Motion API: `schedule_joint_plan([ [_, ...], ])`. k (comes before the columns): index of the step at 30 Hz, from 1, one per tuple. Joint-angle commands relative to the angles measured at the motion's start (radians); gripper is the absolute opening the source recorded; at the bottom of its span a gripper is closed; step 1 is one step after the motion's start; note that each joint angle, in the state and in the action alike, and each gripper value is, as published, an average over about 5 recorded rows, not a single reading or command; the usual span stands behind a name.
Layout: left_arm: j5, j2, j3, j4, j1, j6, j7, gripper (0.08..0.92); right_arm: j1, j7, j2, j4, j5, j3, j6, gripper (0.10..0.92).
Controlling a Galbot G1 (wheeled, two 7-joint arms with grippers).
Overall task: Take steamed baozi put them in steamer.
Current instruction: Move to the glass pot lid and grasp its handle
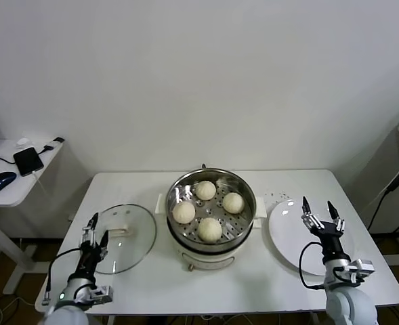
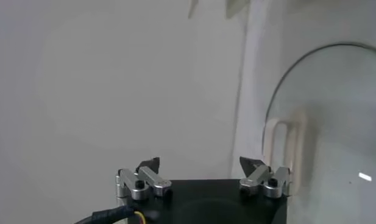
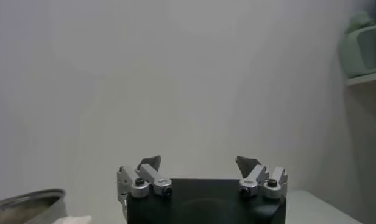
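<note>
The left hand (image 1: 96, 227) hangs near the front left corner of the surface, fingers spread and holding nothing, well above the left edge of a glass lid (image 1: 123, 237) that lies flat there. The right hand (image 1: 320, 213) hovers near the front right corner, also spread and empty, over a flat white plate (image 1: 290, 233) with nothing on it.

Between them, at the middle of the surface, stands the steamer (image 1: 211, 215). All four baozi (image 1: 210, 229) already sit apart from each other on its perforated tray. The loading step looks finished; no bun remains outside the pot. If anything is left, it would be setting the lid on the pot, which would call for the left hand to close on the lid's handle.

The surface (image 1: 253, 284) is a white table against a plain white wall. To the left, a separate side desk (image 1: 9, 193) carries a phone (image 1: 28, 160) and a computer mouse (image 1: 1, 181). Cables hang at the far right.
</note>
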Motion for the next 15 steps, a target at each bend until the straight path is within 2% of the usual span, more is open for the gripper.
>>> schedule_joint_plan([
  [1, 0.092, 0.031, 0.053, 0.104, -0.042, 0.017, -0.044, 0.823, -0.009, 0.009, 0.007, -0.010, -0.001, 0.005, 0.007, 0.823],
  [7, 0.094, 0.021, 0.067, 0.181, -0.079, 0.019, -0.080, 0.823, -0.009, 0.008, 0.010, -0.018, -0.001, 0.005, 0.009, 0.823],
  [15, 0.106, 0.023, 0.069, 0.235, -0.110, 0.028, -0.079, 0.823, -0.006, 0.006, 0.011, -0.026, -0.001, 0.007, 0.010, 0.823],
])
